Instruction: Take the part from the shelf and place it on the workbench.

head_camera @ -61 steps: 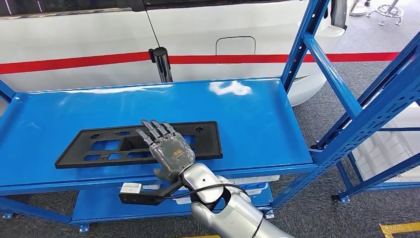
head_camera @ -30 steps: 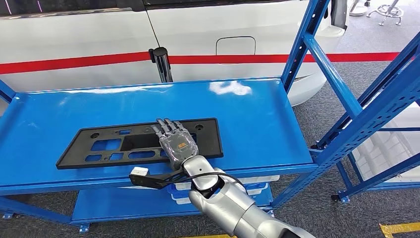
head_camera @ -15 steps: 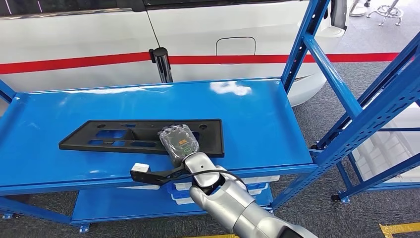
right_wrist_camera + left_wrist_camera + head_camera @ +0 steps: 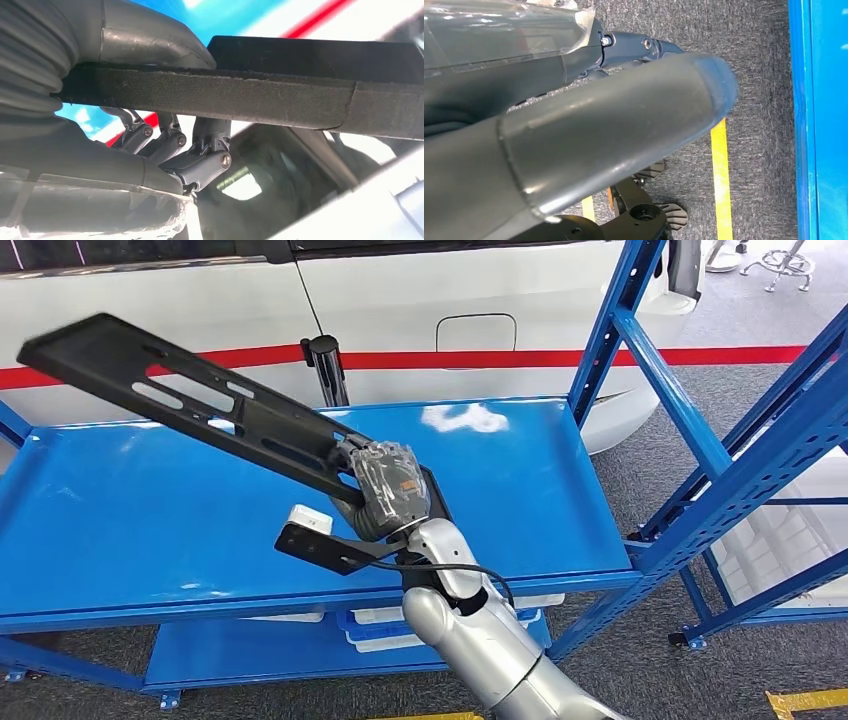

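The part [image 4: 200,405] is a long black plastic plate with cut-outs. It is tilted in the air above the blue shelf [image 4: 150,520], its far end raised to the upper left. My right hand [image 4: 390,485] grips its lower right end, just above the shelf's middle. In the right wrist view the plate's edge [image 4: 225,97] runs across, with my fingers [image 4: 200,160] curled around it and the thumb on the opposite face. My left hand [image 4: 574,125] hangs over the grey floor beside the shelf, holding nothing, its thumb stretched out.
A white car body behind a red barrier tape stands right behind the shelf. Blue uprights and braces [image 4: 700,460] rise on the right. White boxes [image 4: 380,625] sit on the lower shelf. A yellow floor line [image 4: 721,190] runs near the shelf's edge [image 4: 819,100].
My right hand closed on the plate's right end and lifted it. The plate went from lying flat on the shelf to tilted steeply, its left end swung up.
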